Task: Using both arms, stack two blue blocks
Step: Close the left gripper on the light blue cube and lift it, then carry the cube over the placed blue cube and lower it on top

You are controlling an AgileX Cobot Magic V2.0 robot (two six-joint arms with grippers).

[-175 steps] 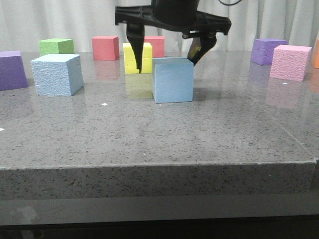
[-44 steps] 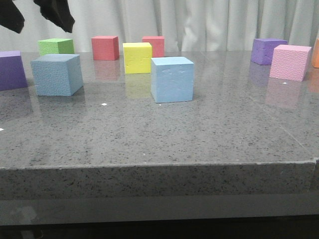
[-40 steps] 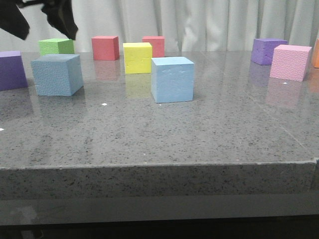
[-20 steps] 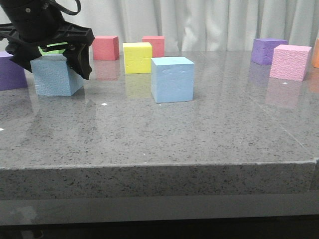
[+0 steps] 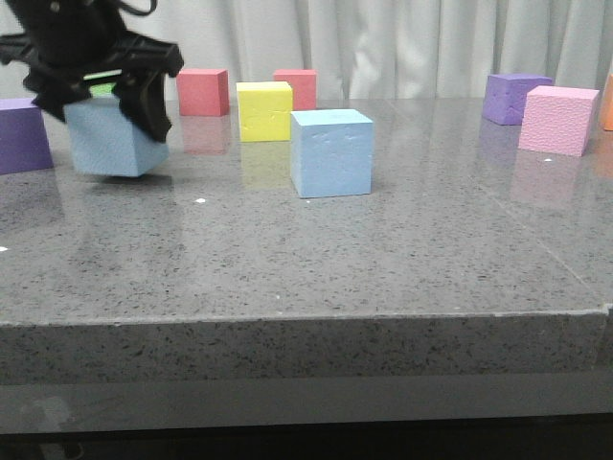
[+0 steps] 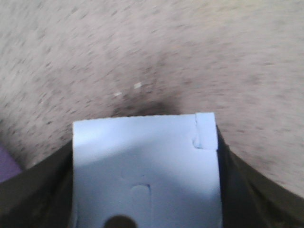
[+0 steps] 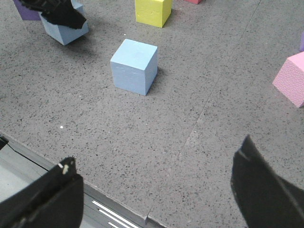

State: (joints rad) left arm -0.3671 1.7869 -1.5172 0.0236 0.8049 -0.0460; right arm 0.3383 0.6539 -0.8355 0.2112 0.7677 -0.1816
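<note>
Left end effector (image 5: 101,101) clamps blue block (image 5: 113,141) — lifted, tilted

Non-task items on the grey speckled table (image 5: 316,259)

Rear row: yellow cube (image 5: 263,110) between two red cubes (image 5: 202,91) (image 5: 299,84), the second partly hidden behind it. Far left edge: purple cube (image 5: 21,134). Right side: pink cube (image 5: 557,119) just beside a second purple cube (image 5: 513,97). White curtain (image 5: 402,43) behind the table.
</note>
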